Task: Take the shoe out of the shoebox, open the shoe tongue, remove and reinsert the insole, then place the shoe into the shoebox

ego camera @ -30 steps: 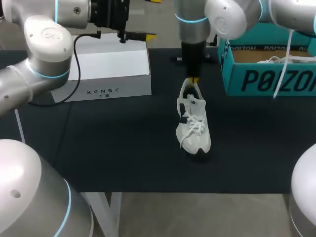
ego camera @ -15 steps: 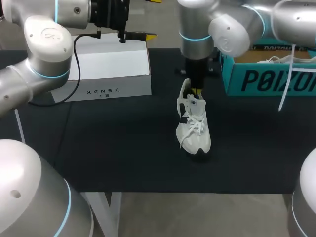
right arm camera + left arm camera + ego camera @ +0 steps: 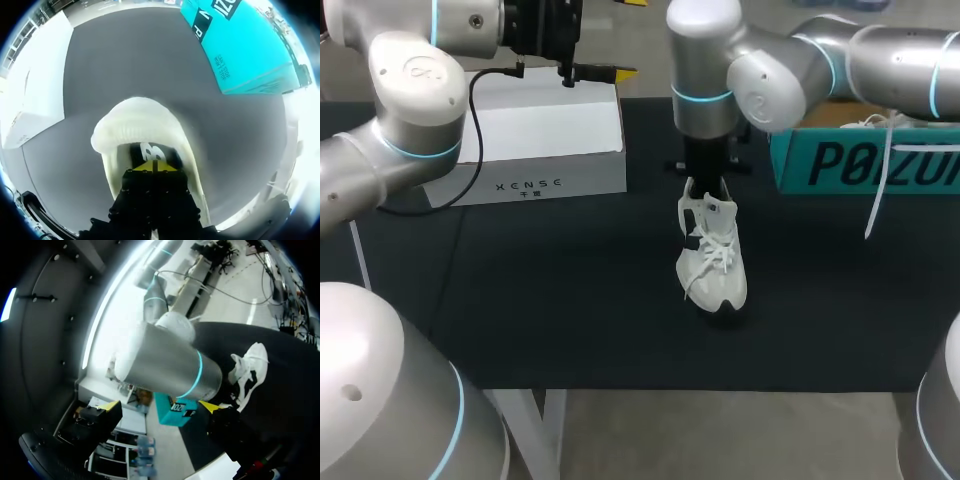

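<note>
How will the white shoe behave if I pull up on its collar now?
The white shoe likely lifts easily: it looks like a light, soft trainer. Its padded collar will probably flex rather than hold shape. Standing on its sole on the black mat, narrow and unbraced, it may tip or slide before rising.

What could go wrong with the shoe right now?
The right gripper pokes into the shoe at its heel, and nothing else holds the shoe, so it might tip or slide on the table. The left gripper is away by the white box, so it cannot steady it.
</note>
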